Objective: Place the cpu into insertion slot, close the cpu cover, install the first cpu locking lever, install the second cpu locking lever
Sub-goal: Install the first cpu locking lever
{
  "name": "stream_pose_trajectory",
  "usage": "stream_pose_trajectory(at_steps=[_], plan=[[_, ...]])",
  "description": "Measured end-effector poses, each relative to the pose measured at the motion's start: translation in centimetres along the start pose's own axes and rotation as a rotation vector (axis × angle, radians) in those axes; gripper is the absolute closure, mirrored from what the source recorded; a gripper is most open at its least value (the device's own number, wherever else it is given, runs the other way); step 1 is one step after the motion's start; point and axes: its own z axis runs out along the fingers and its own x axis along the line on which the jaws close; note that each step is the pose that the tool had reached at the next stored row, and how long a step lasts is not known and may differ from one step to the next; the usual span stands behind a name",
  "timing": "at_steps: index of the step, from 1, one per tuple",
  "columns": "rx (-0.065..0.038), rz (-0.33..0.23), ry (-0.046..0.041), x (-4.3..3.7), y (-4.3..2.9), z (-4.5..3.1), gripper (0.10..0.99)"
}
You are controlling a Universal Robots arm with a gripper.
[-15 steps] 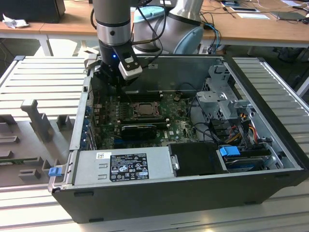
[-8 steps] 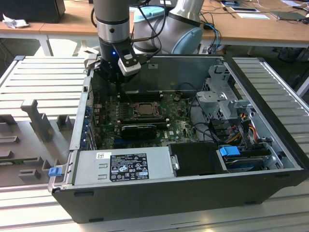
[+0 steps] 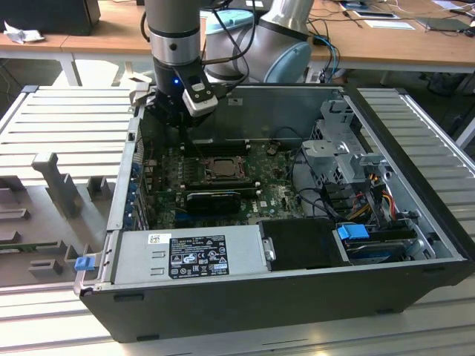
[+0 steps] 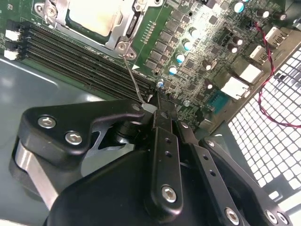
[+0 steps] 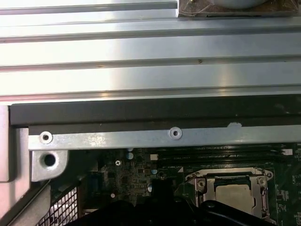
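The cpu (image 4: 94, 16), pale and square, lies in the insertion slot (image 3: 220, 169) on the green motherboard. The cpu cover (image 4: 126, 29), a silver frame, lies flat around it. The cpu (image 5: 235, 193) also shows through the frame's window in the first wrist view. From a corner of the frame, a thin wire locking lever (image 4: 133, 77) runs out to my fingertips. My black gripper (image 4: 157, 106) is shut, its tip touching the lever's free end. Whether the wire is pinched between the fingers is hidden. In the exterior view the gripper (image 3: 172, 126) hangs inside the case, towards that view's left of the slot.
Black memory slots (image 4: 80, 61) run beside the socket. A long black card (image 3: 214, 200) lies in front of the slot. A grey power supply (image 3: 189, 256) fills the case front, a drive cage (image 3: 341, 148) with cables the exterior view's right. The perforated case wall (image 4: 273, 132) and a red wire (image 4: 268, 80) stand near.
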Motion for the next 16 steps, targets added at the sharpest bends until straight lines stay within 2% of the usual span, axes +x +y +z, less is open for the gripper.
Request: stream_pose_trajectory(at_steps=[7,16], plan=[[0.000,0.000,0.0000,-0.34,0.02,0.00,0.980],[0.000,0.000,-0.0001,-1.31,0.05,0.01,0.980]])
